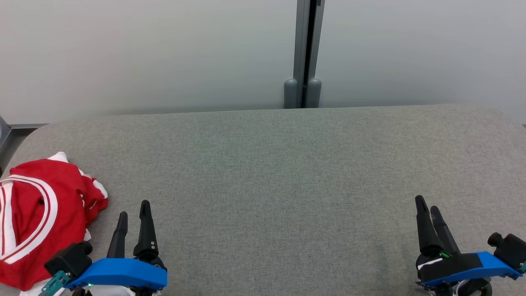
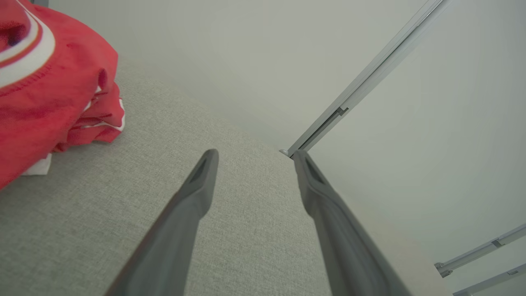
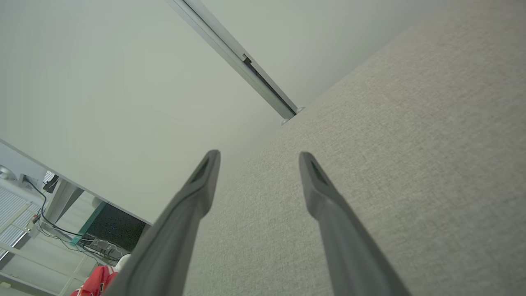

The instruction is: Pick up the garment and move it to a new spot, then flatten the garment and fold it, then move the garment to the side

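Grey fabric covered the table (image 1: 263, 164), pale wall panels (image 1: 144, 53) behind. The left gripper (image 1: 133, 208) stood wide and empty, with the crumpled red-and-white garment (image 1: 41, 213) just beside it on its outer side. The right gripper (image 1: 427, 203), equally wide and empty, waited well apart, probably parked clear until the pickup began.

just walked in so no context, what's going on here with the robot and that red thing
A two-armed robot faces a grey padded table. A red and white garment lies crumpled at the table's left end, not yet picked up. The left tool is open just beside it, holding nothing. The right tool is open and empty, far over at the right. The garment is neither flattened nor folded.
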Motion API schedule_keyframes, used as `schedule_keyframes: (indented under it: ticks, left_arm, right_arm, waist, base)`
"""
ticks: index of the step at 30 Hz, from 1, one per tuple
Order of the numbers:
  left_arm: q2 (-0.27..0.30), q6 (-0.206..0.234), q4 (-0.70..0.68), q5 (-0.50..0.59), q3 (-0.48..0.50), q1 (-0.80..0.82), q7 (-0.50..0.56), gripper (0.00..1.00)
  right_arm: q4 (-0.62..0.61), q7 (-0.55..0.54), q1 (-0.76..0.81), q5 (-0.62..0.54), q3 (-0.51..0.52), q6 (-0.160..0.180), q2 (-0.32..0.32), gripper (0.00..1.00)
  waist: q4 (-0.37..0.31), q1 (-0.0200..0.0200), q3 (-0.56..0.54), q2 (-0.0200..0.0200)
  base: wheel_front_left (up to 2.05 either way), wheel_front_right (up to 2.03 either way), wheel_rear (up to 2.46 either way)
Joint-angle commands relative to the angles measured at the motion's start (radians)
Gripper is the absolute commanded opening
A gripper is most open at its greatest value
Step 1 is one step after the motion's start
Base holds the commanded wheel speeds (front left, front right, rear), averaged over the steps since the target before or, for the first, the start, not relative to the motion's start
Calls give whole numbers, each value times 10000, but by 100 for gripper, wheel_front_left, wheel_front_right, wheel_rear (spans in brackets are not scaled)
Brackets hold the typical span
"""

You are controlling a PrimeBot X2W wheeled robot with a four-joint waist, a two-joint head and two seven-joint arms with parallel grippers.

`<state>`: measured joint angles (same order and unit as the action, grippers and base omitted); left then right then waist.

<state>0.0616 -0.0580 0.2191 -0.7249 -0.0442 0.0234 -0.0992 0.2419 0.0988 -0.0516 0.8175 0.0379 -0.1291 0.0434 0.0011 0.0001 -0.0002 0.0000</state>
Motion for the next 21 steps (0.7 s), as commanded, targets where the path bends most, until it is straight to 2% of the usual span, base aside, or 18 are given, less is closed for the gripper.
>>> schedule_keyframes:
  ticks: [1, 21]
  left_arm:
    - [110, 23, -142, 320, -40, 49, -106, 100]
    - [237, 185, 0, 2609, -438, -49, -649, 100]
  right_arm:
    - [-136, 108, 26, -316, -17, -18, 68, 100]
    - [202, 664, -12, -2353, -118, -21, 80, 100]
  waist:
    - [8, -1, -2, 0]
    - [10, -1, -22, 0]
  base:
    - [0, 0, 0]
    - [0, 0, 0]
